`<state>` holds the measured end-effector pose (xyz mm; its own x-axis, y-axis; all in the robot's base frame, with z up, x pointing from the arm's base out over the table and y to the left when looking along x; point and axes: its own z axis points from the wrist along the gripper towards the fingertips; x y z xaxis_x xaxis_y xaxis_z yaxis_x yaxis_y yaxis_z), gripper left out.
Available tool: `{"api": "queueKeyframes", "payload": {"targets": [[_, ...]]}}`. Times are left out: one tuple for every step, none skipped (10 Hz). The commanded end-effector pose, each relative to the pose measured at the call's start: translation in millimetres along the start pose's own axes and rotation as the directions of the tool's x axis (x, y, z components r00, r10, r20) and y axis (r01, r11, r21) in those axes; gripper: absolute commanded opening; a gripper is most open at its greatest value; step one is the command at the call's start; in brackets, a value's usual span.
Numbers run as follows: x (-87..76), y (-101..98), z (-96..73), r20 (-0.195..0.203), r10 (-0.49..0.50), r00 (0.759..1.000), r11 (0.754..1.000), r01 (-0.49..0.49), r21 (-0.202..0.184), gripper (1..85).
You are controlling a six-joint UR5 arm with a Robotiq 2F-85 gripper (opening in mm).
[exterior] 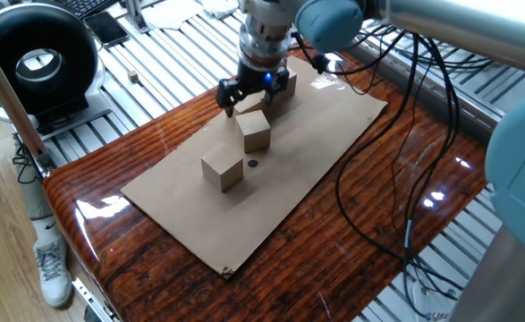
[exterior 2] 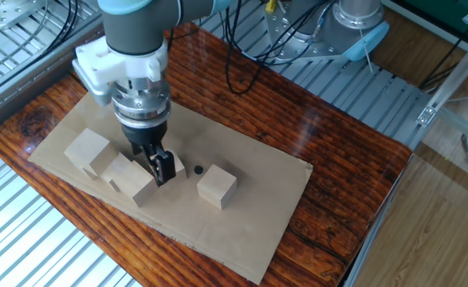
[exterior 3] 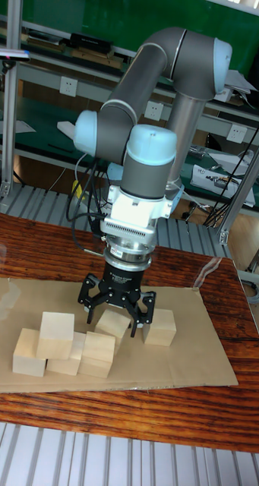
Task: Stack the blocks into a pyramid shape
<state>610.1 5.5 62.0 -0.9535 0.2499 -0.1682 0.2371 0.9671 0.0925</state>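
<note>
Several light-tan wooden blocks lie on a brown cardboard sheet (exterior 3: 182,357). At the left is a cluster: a row of blocks (exterior 3: 99,354) with one block (exterior 3: 57,328) resting on top; it also shows as the cluster (exterior 2: 86,149) and, behind the arm, the cluster (exterior: 286,83). My gripper (exterior 3: 116,310) is open, its fingers spread on either side of a turned block (exterior 3: 112,323). That block (exterior: 256,131) sits just below the gripper (exterior: 245,94). The gripper (exterior 2: 159,166) half hides that block (exterior 2: 176,167). A lone block (exterior 2: 217,186) stands apart as the block (exterior: 223,169) and the block (exterior 3: 159,326).
A small black dot (exterior: 253,163) marks the cardboard between the two separate blocks. Dark cables (exterior: 396,134) hang over the glossy wooden table (exterior: 92,201). A black round device (exterior: 37,63) stands off the table's far left, and the arm's base (exterior 2: 357,24) is behind the table.
</note>
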Motion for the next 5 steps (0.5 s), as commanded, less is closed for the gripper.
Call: {"api": "queueKeyframes", "payload": {"targets": [[11.8, 2.4, 8.6, -0.037, -0.016, 0.999, 1.0, 0.015, -0.026, 83.3], [12.5, 2.4, 9.9, -0.039, -0.021, 0.999, 0.999, 0.02, -0.026, 83.0], [13.5, 2.6, 12.4, -0.039, -0.027, 0.999, 0.999, 0.026, -0.028, 82.7], [14.9, 3.0, 15.7, -0.039, -0.027, 0.999, 0.999, 0.026, -0.028, 82.3], [15.3, 4.5, 17.9, -0.037, -0.026, 0.999, 0.999, 0.025, -0.033, 82.3]]}}
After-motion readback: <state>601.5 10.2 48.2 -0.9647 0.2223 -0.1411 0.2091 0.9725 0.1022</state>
